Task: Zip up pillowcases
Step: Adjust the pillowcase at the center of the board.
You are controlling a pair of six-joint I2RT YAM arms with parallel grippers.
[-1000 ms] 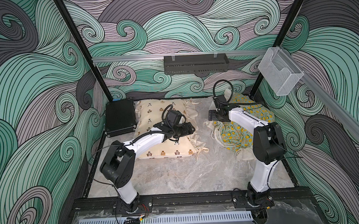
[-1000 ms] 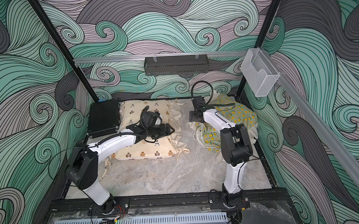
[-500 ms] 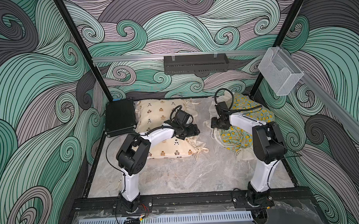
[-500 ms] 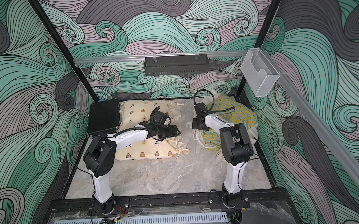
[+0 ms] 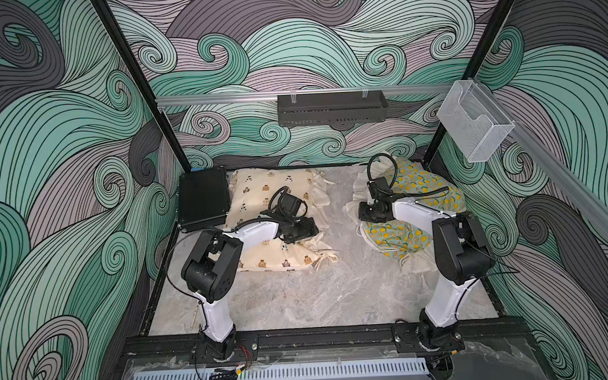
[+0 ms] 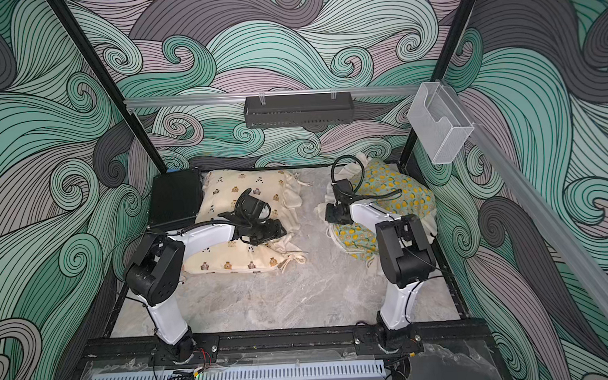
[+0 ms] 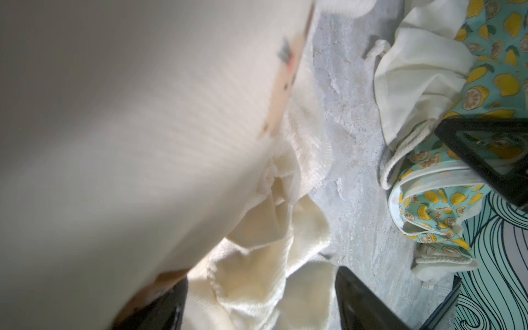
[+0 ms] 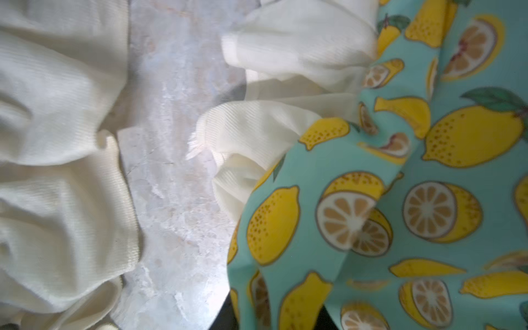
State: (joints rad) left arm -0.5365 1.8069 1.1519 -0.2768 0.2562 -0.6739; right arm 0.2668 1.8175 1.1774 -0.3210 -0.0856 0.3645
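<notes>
Inspecting both claws at work on two pillowcases on the grey marbled tabletop point(image 5: 318, 286).

In both top views the bear pillowcase point(image 5: 270, 189) lies at about 11 o'clock on the tabletop, touching the black ribbed case point(image 5: 203, 198) at its 9 o'clock side. The lemon pillowcase point(image 5: 420, 184) lies at about 1 o'clock, well apart from the bear one. The left claw point(image 7: 261, 294) sits low over the bear pillowcase's 4 o'clock edge; its wrist view shows the jaws standing wide, with the cream ruffle point(image 7: 251, 274) bunched between them. The right claw point(image 5: 370, 214) sits at the lemon pillowcase's 9 o'clock edge. In its wrist view the lemon fabric covers part of the fingers, and its jaws are closing on that fabric.
</notes>
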